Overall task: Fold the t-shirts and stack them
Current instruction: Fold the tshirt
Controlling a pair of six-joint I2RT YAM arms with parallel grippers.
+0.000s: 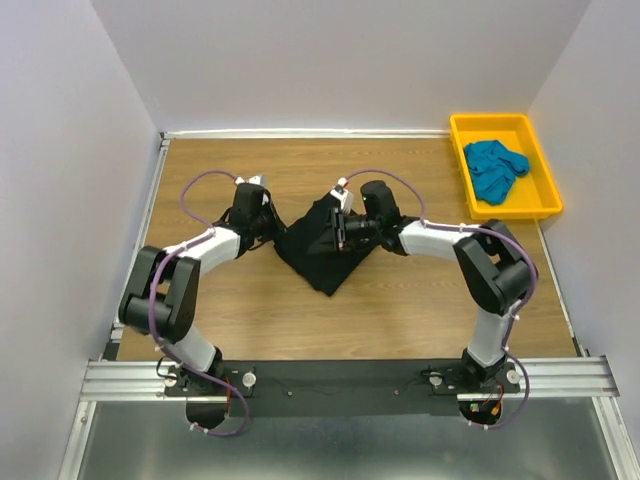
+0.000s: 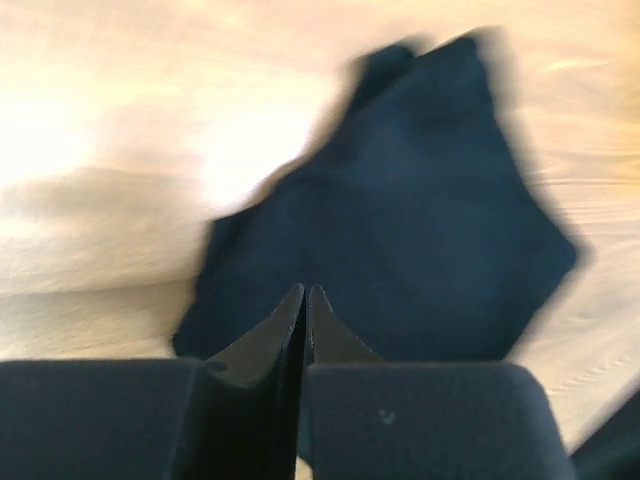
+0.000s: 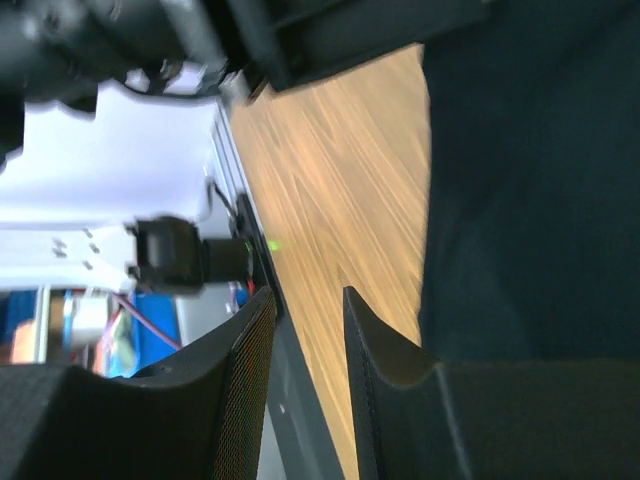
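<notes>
I have one t-shirt (image 1: 322,265) lying on the tabletop (image 1: 400,320) near its middle, between my two arms. My left tool (image 1: 268,232) sits at that t-shirt's left edge, with the cloth stretching away just beyond its tips. My right tool (image 1: 338,238) is over the t-shirt's far right part. The tray (image 1: 510,213) stands in the far right corner of the tabletop, well apart from both tools, and the other t-shirt (image 1: 493,168) lies inside it.

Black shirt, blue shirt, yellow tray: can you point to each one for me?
Black shirt (image 1: 325,264): top view, bare cloth toward its near corner.
Blue shirt (image 1: 493,168): top view, middle of the crumpled bundle.
Tray (image 1: 515,212): top view, its near yellow rim.
</notes>
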